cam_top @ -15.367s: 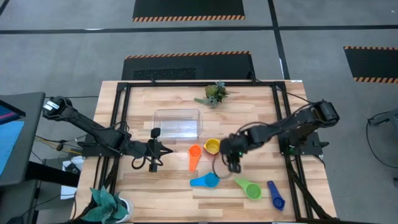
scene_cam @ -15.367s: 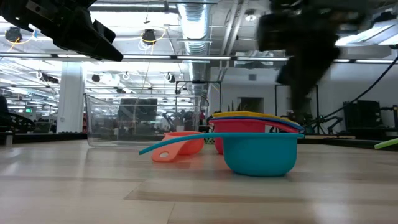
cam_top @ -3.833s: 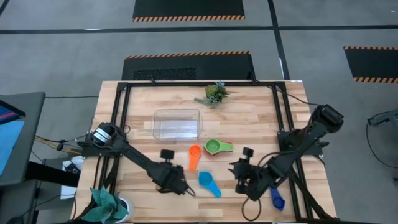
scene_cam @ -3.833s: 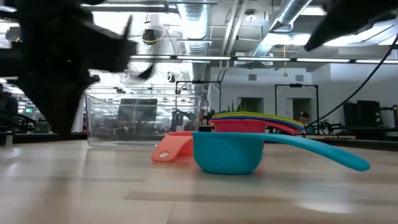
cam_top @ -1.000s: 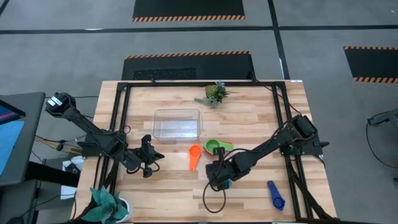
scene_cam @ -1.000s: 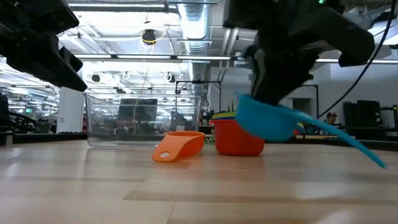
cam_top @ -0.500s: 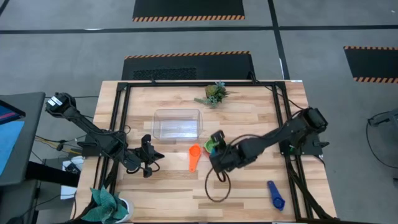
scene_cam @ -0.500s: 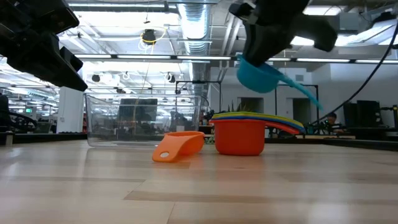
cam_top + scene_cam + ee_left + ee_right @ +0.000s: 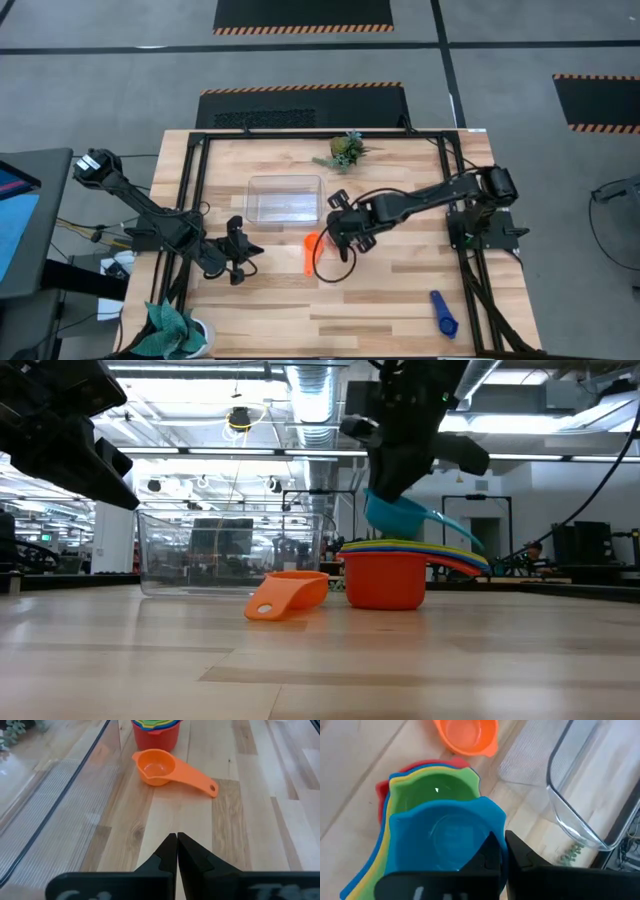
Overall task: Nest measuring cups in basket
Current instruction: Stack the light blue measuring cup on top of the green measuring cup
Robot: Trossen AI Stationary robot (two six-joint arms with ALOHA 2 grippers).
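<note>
My right gripper [image 9: 345,231] is shut on a teal-blue measuring cup [image 9: 397,512] and hangs it just over the nested stack of cups [image 9: 385,578]. The stack has a red cup outermost, then blue, then yellow, then green [image 9: 436,796]. An orange cup [image 9: 312,250] sits upright beside the stack. A dark blue cup [image 9: 443,312] rests near the table's near right corner. The clear basket [image 9: 285,198] stands on the table beyond the stack. My left gripper [image 9: 237,256] waits shut near the table's left side. My right gripper holds the teal-blue cup by its bowl rim [image 9: 496,822], on the side away from the handle [image 9: 455,526]. One finger [image 9: 487,854] is inside the bowl and the other is outside. The fingers come from above. The cup is lifted clear and tilted, handle sloping down.
A green plant sprig [image 9: 345,150] lies at the far edge. A teal leafy thing [image 9: 172,328] sits at the near left corner. Black frame rails [image 9: 190,200] run along the table's sides. Bare wood lies between the orange cup and the dark blue cup.
My right gripper has carried the teal-blue cup from the near middle of the table toward the far edge. It rose high, then came down some until the cup hung over the nested stack. The cup has stayed tilted in the hold.
</note>
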